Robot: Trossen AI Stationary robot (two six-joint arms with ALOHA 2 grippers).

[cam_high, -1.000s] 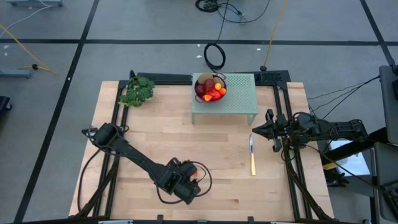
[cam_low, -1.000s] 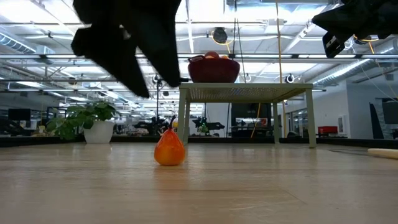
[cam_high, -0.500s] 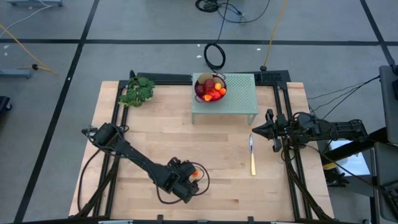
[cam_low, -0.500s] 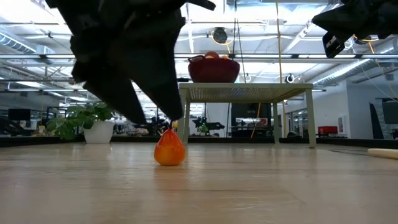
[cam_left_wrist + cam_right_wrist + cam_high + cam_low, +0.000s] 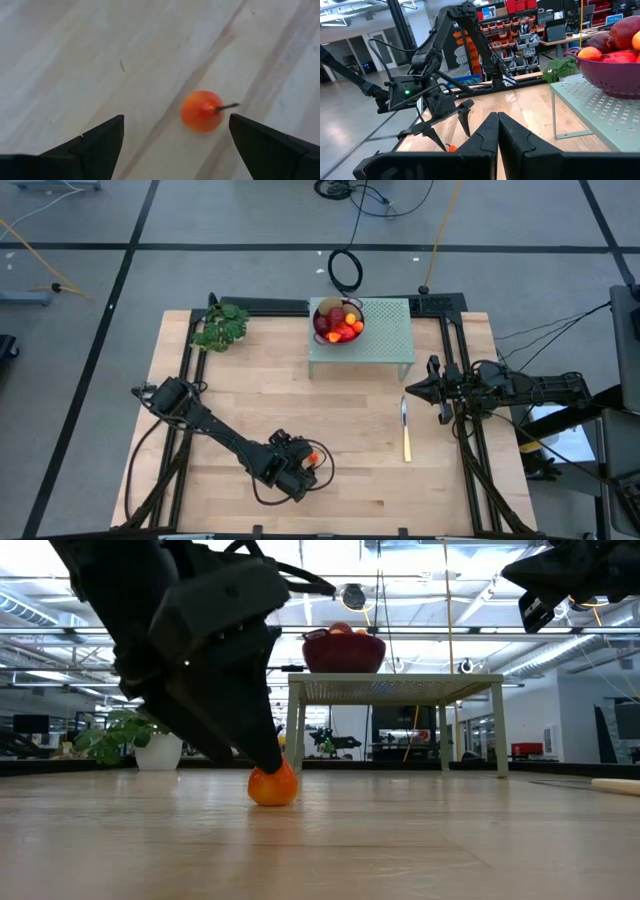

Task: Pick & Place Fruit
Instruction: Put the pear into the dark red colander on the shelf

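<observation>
A grey floor (image 5: pixel 250 275) crossed by dark lines surrounds the wooden table (image 5: pixel 350 410). Beyond it, bright ceiling lights (image 5: pixel 420 565), shelving (image 5: pixel 520 30) and desks (image 5: pixel 570 37).

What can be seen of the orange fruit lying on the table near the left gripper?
The orange fruit is small, round, glossy orange-red with a thin dark stem. It sits alone on the bare wooden table, near the front edge, far from the bowl. The left gripper is over it with fingers open, one on either side; no finger is seen pressing on it.
</observation>
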